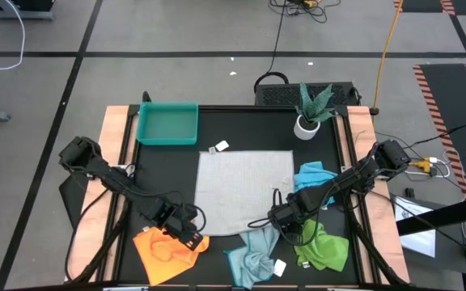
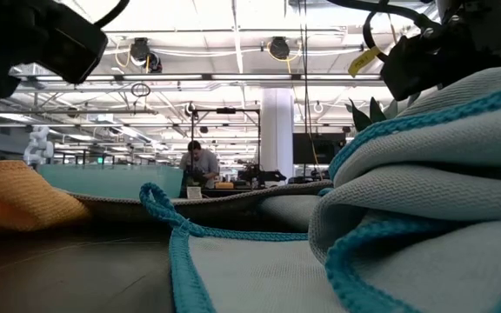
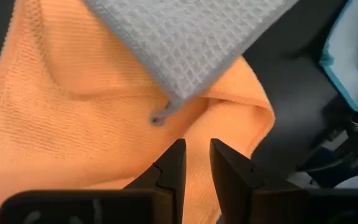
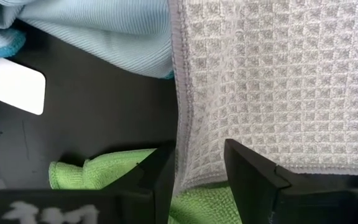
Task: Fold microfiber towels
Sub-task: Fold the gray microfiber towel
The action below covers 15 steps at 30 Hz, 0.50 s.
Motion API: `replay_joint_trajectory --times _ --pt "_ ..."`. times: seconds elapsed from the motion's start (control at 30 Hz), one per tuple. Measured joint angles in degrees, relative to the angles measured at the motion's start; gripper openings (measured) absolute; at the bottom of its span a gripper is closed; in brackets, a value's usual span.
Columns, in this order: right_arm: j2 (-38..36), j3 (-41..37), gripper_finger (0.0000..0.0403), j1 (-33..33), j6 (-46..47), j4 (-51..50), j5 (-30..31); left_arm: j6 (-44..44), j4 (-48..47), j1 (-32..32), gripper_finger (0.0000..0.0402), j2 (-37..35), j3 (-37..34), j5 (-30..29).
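Note:
A white-grey towel (image 1: 245, 190) lies spread flat mid-table. Its near left corner (image 3: 166, 106) rests on the yellow-orange towel (image 1: 168, 250). My left gripper (image 3: 196, 155) hovers over the orange cloth just short of that corner, open by a narrow gap with nothing between its fingers. My right gripper (image 4: 197, 165) stands open at the grey towel's near right corner. Also crumpled on the table are the pale blue towel (image 1: 253, 259), the green one (image 1: 322, 246) and the bright blue one (image 1: 314, 176). My right gripper has the grey towel's near right corner (image 4: 191, 177) between its open fingers, coming from above and pointing steeply down. Whether the fingers touch the cloth I cannot tell. The towel lies flat, its corner over the green towel (image 4: 86, 174).
A teal tray (image 1: 167, 124) sits at the far left and a potted plant (image 1: 310, 109) at the far right. A white tag (image 1: 221, 146) lies beyond the grey towel. Wooden rails (image 1: 116, 137) edge the black table. In the low view, a person shows in the room behind.

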Motion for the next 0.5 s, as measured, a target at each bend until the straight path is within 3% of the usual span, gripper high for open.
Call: replay_joint_trajectory --times 0.5 --pt "-0.02 0.00 0.0132 0.00 0.02 0.15 -0.04 1.08 3.92 2.54 0.0074 0.00 -3.98 0.37"
